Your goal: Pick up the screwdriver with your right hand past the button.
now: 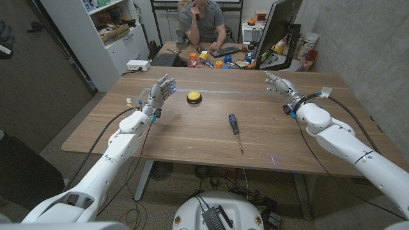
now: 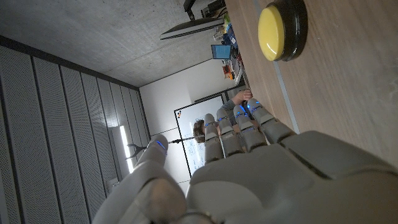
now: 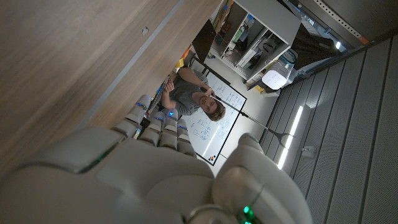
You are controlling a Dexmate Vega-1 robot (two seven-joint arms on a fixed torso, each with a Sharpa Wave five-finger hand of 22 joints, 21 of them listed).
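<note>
Screwdriver (image 1: 235, 131) lies mid-table (image 1: 192, 137), at 5 o'clock from the button (image 1: 193, 98). Right hand (image 1: 280, 84) at 2 o'clock of it, empty, fingers apart. Left hand (image 1: 160, 90) empty, fingers apart, beside the button.

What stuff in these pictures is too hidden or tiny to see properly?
- Screwdriver tip: too small in the head view to tell its type.
- Right hand: its back is hidden in the right wrist view, behind the hand's own palm.
- Left hand: likewise in the left wrist view.
- Yellow button: cut off by the left wrist view's edge.
</note>
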